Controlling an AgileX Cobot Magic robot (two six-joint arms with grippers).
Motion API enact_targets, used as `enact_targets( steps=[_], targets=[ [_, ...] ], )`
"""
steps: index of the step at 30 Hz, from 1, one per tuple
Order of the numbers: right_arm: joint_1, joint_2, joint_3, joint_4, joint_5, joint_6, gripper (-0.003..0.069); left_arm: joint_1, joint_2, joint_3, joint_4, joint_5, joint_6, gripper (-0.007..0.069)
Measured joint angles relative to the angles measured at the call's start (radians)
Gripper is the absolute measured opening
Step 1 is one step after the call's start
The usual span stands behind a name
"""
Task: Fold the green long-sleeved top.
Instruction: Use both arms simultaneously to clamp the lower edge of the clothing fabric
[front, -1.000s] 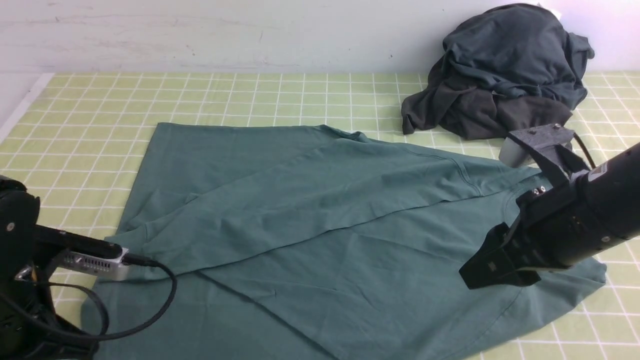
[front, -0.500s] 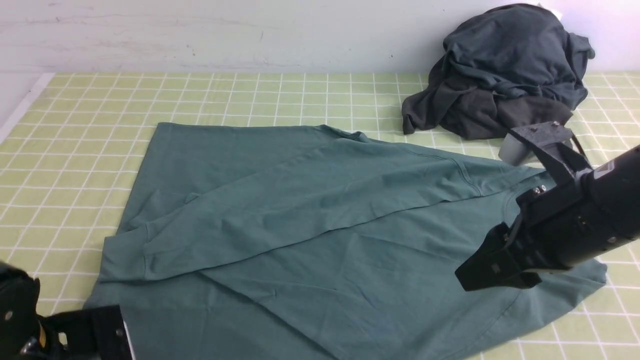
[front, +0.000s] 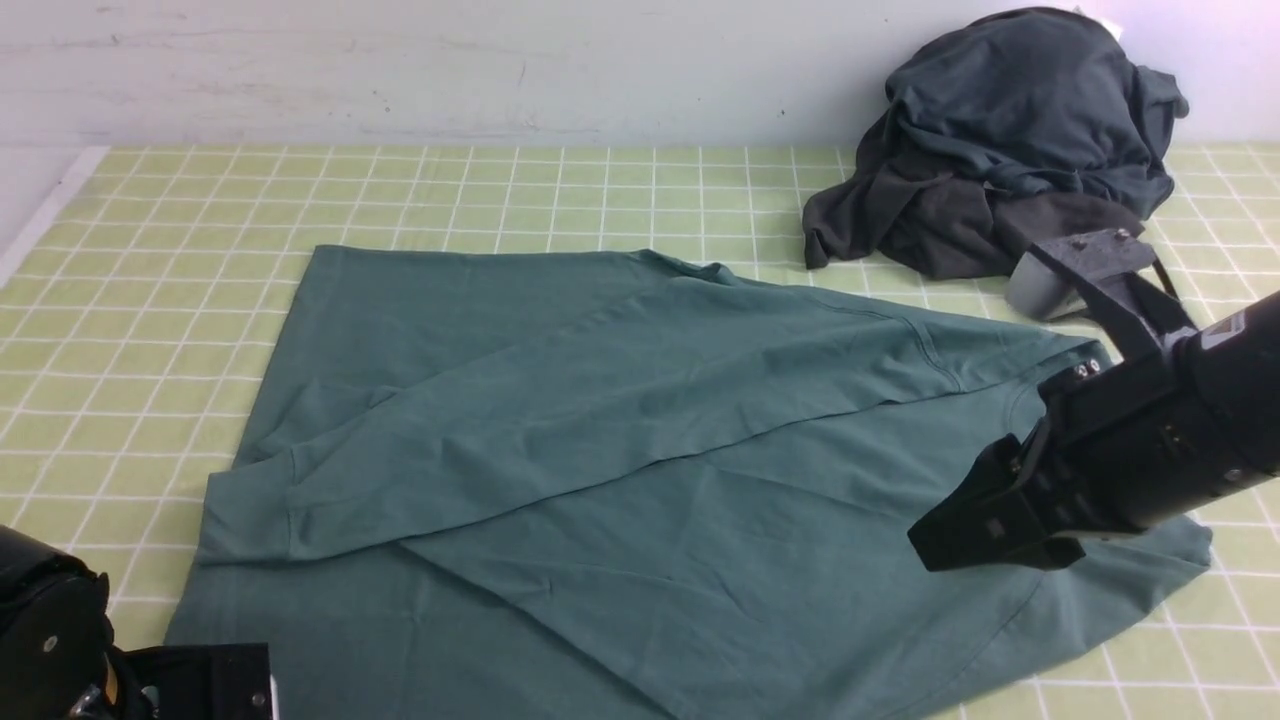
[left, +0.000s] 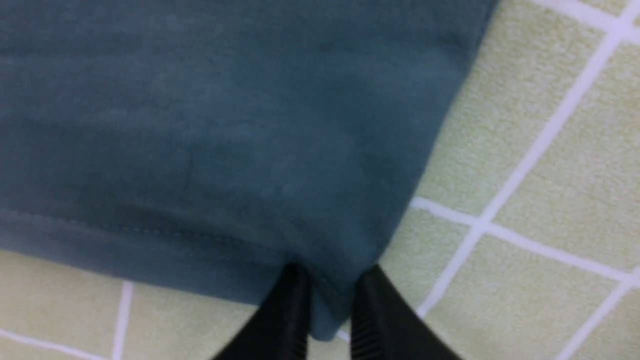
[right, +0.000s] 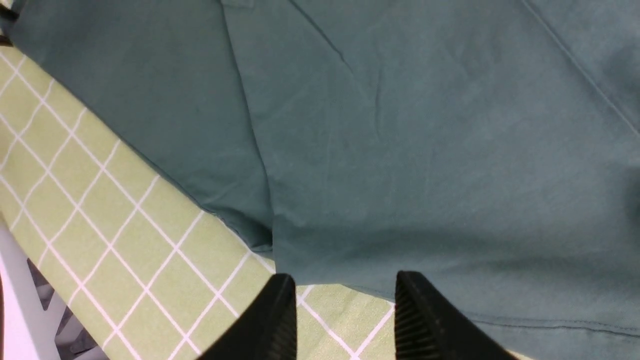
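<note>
- Left wrist view shows the left claw (left: 327, 320) at work. Its two black fingers (left: 295, 315) stand narrow, with a hem corner (left: 332, 295) of the green long-sleeved top (left: 200, 125) pinched between them.
- Past that claw's tips the cloth fills most of the picture. The checked bench (left: 540, 125) shows bare just beside the corner.
- The front view hides this grip. Of the left arm (front: 50, 650) only a dark stub shows at the near edge, close to the top's (front: 600, 480) near corner.
- The front view gives the whole layout. The top lies flat on the bench (front: 160, 250), with one sleeve (front: 600, 400) laid slantwise across the body.
- In the same view the right claw (front: 935, 545) hangs over the top's near side, tips pointing towards the middle of the cloth. Its gap cannot be read from here.
- The right wrist view settles that. The right claw (right: 345, 315) stands about half open and holds nothing, and the top's (right: 425, 125) edge and a strip of bench (right: 100, 210) show between and below its fingers (right: 275, 320).
- A heap of dark clothes (front: 1010, 140) lies on the bench well behind the right claw, apart from the top. Neither wrist view shows it.
</note>
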Motion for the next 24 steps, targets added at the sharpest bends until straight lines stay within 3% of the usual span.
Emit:
enact_targets(
  steps=[5,10,11,14,18,21,24],
  targets=[
    [0.0,-0.021,0.0,0.0,-0.013,0.0,0.0263,0.0,-0.104,0.001,0.001,0.021,-0.06,0.0006],
    [0.0,-0.056,0.0,0.007,-0.029,-0.033,0.0263,0.0,-0.279,-0.043,-0.027,0.101,-0.246,0.0006],
    [0.003,-0.075,0.0,0.025,-0.034,-0.099,0.0263,0.0,-0.333,-0.067,-0.043,0.14,-0.353,0.0006],
    [0.039,-0.116,0.0,0.106,-0.05,-0.306,0.0253,0.0,-0.41,-0.088,-0.064,0.181,-0.528,0.0006],
    [0.1,-0.14,-0.001,0.209,-0.073,-0.539,0.0226,0.0,-0.457,-0.089,-0.076,0.202,-0.682,0.0006],
    [0.117,-0.13,-0.001,0.183,-0.074,-0.635,0.0221,0.0,-0.463,-0.089,-0.077,0.206,-0.732,0.0006],
    [0.125,-0.084,-0.001,0.022,-0.08,-0.687,0.025,0.0,-0.463,-0.089,-0.092,0.209,-0.766,0.0006]
  ],
)
